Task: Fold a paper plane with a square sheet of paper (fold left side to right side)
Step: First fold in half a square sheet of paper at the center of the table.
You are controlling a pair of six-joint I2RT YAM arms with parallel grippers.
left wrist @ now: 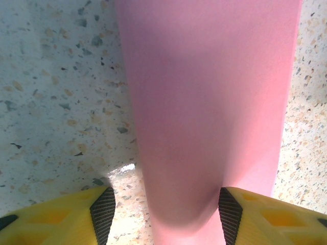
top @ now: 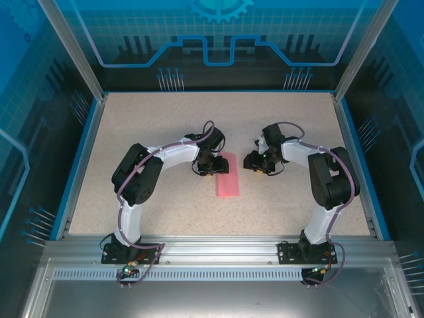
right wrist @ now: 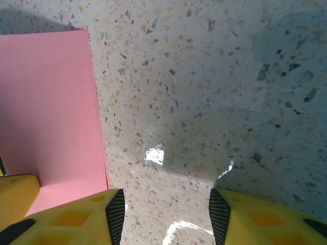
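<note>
We see the pink paper, a long thin strip, lying flat in the middle of the table, with the left gripper open over its left edge and the right gripper open just beside it.

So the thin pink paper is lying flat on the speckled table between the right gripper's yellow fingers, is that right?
Not quite: the thin pink sheet of paper lies flat on the speckled table between the yellow fingers of the left gripper, as the left wrist view shows. The right gripper has bare table between its fingers, the paper beside it.
</note>
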